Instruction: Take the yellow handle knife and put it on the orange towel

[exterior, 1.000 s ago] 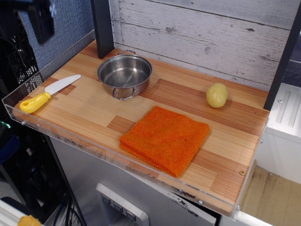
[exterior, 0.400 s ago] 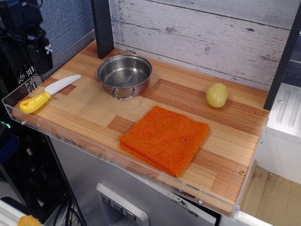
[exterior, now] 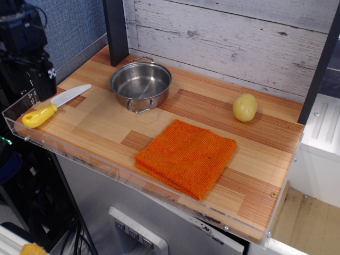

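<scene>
The yellow handle knife [exterior: 53, 106] lies flat at the table's left end, with its yellow handle toward the front left corner and its white-grey blade pointing back right. The orange towel [exterior: 186, 156] lies folded near the front middle of the table. My gripper [exterior: 30, 74] is a dark shape at the far left edge, above and just behind the knife's handle end and apart from it. Its fingers blend into the dark background, but they are open.
A steel pot [exterior: 141, 84] stands empty behind and to the right of the knife. A round yellowish potato [exterior: 245, 107] sits at the back right. A clear plastic lip [exterior: 79, 154] runs along the table's front and left edges. A dark post [exterior: 115, 29] stands at the back left.
My gripper has come down along the left edge, from the top corner to just above the knife's handle end. The knife, towel, pot and potato have not moved.
</scene>
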Robot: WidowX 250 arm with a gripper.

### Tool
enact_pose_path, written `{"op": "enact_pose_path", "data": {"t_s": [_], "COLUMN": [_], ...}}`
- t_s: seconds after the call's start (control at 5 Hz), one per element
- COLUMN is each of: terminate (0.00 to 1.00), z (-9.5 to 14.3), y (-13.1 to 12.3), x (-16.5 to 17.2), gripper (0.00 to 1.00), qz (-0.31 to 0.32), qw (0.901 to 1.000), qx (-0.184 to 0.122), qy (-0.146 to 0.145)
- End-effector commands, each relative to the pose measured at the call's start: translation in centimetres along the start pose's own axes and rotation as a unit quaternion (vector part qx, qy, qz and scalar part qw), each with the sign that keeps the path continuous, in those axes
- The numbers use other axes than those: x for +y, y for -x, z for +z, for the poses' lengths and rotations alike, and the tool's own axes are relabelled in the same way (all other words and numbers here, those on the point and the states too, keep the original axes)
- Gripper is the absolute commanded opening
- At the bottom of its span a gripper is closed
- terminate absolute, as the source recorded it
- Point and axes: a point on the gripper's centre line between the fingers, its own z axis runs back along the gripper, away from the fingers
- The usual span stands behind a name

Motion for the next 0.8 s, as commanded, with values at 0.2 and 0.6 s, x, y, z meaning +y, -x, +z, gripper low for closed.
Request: {"op": "enact_pose_path", "data": {"t_s": [0.2,0.6], "terminate": [0.0,0.0], "z": [-1.8,-3.3], "y": [0.2,-0.2], "x": [2.0,2.3], "gripper": [1.0,1.0], "qz": [0.068,0.069], "qw": [0.9954,0.9942], "qx": [0.0,0.015], "qy": [-0.068,-0.081]}}
